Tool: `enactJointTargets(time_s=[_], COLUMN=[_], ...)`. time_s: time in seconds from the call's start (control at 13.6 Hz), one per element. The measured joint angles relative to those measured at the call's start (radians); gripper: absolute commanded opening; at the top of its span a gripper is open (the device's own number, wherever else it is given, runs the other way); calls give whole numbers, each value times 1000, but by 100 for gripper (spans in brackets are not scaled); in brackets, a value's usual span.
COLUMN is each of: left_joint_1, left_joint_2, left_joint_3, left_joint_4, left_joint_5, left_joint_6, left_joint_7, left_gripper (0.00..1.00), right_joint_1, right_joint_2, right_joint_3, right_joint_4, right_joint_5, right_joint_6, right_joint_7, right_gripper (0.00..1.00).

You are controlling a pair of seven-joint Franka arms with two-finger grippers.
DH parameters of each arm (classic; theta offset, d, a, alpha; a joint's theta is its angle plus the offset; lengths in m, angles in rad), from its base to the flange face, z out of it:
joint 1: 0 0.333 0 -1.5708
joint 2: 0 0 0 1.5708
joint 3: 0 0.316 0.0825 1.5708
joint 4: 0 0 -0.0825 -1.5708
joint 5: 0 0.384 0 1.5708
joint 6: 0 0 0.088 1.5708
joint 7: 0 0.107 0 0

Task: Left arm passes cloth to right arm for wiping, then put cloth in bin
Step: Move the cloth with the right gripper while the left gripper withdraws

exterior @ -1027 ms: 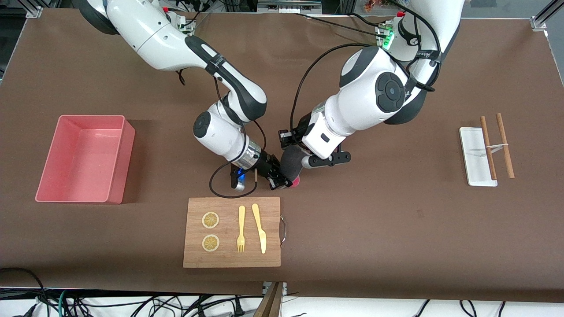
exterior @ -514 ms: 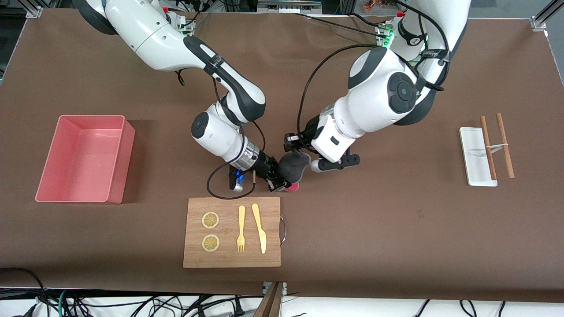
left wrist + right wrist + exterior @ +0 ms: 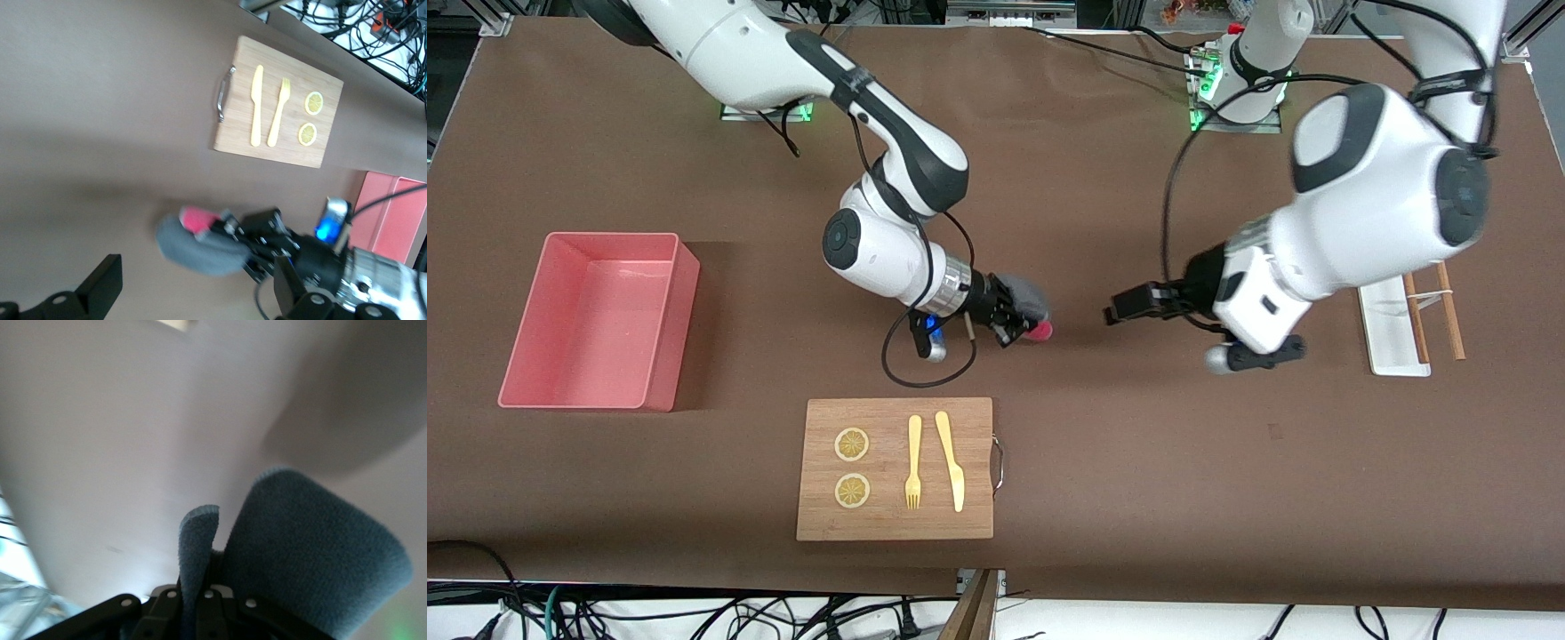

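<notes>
Fingers of the left gripper [image 3: 1116, 313] have opened and drawn away; the right gripper [image 3: 1016, 327] stays clamped on the cloth [image 3: 1028, 298], so wiping comes next.

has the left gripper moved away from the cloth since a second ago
Yes. The left gripper has let go of the cloth and pulled back toward the white tray, while the right gripper holds the cloth.

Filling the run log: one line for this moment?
handover done | right gripper shut on cloth | left gripper open, empty | bin empty
</notes>
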Motion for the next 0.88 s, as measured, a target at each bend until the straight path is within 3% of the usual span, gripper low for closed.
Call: enactJointTargets(time_s=[0.37,0.59,0.88], left_joint_1=[42,45,121], left_joint_2=[-1,-2,-6], left_joint_3=[-1,0,4], left_joint_4=[-8,-11,-9], left_joint_5=[186,302,346], left_joint_6=[-74,-127,-155], left_joint_7=[98,215,412], left_gripper=[100,100,100], right_joint_1=[-43,-72,-82], right_joint_2=[-35,-32,-31], right_joint_3=[-6,-18,-71], right_joint_4=[-21,-85,-137], right_joint_5=[-255,-305,-394], right_joint_6=[-453,-501,-502], right_joint_7=[-25,-115,-203], right_gripper=[0,0,0])
